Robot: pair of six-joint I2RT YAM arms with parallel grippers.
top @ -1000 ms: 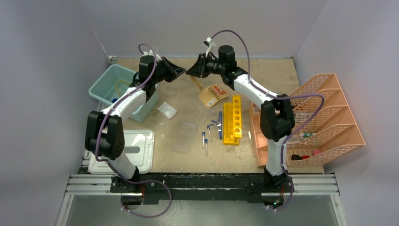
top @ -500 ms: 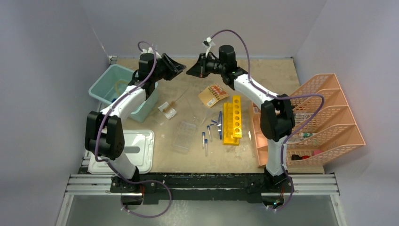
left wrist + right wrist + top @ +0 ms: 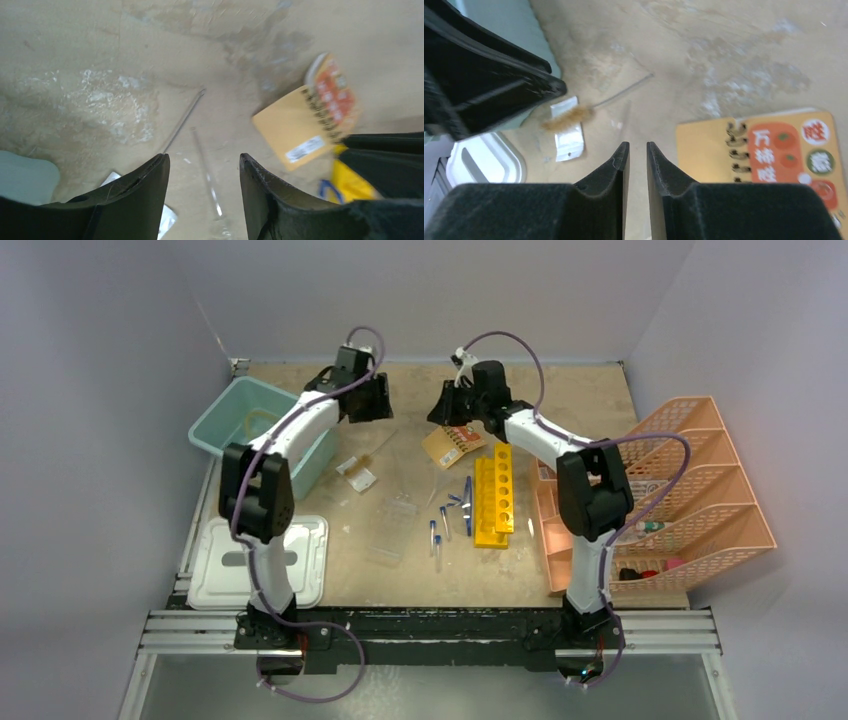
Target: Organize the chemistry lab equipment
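The thin brush (image 3: 569,116) lies loose on the table with its wire handle (image 3: 182,122) pointing away, between and below both grippers. My left gripper (image 3: 202,157) hovers open above it, nothing between the fingers. My right gripper (image 3: 637,145) has its jaws a narrow gap apart, holding nothing, near the orange notebook (image 3: 774,150). A small clear bag (image 3: 568,135) sits by the bristles. In the top view one yellow rack stands mid-table, with blue-capped tubes (image 3: 440,530) beside it. A clear tube rack (image 3: 397,510) and a clear dish (image 3: 385,552) lie left of those.
A teal bin (image 3: 240,420) stands at the left, with a white lid (image 3: 300,560) near the front edge. The salmon-pink mesh organiser (image 3: 690,500) fills the right side. In the top view the two grippers, left (image 3: 372,405) and right (image 3: 445,408), face each other at the back.
The brush, held up between the grippers a second ago, now lies on the table. The left gripper has opened and swung down; the right gripper has shifted right and lower.
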